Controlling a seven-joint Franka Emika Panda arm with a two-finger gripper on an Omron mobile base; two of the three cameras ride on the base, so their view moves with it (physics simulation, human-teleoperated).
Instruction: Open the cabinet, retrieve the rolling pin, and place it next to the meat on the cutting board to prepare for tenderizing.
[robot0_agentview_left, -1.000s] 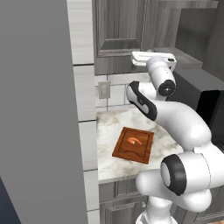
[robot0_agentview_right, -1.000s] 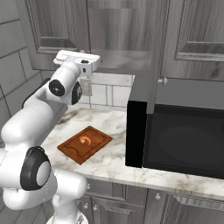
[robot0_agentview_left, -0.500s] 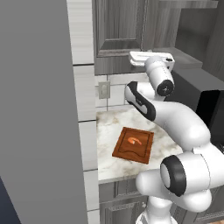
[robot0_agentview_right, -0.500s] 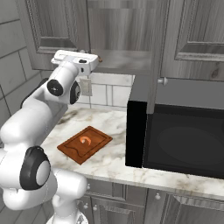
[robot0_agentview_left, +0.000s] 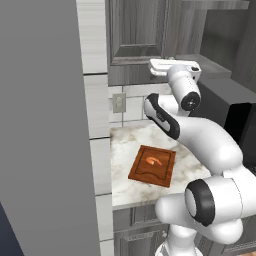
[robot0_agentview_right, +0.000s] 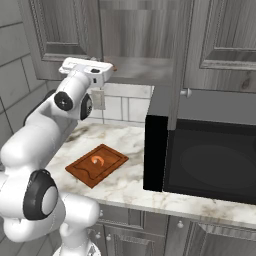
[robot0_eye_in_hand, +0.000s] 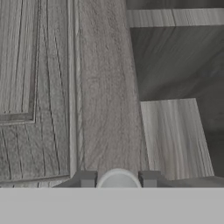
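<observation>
Clenching its claw on the small round knob of the cabinet door, it holds something rigid but slippery, best pinched squarely.

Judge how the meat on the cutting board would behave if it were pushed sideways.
The meat is a small, thin curved piece lying flat, so it would probably slide rather than roll or tip. It looks far smaller than the cutting board, so it is likely light and easy to shift. Its glossy orange-pink surface suggests it may be soft and somewhat slippery.
</observation>
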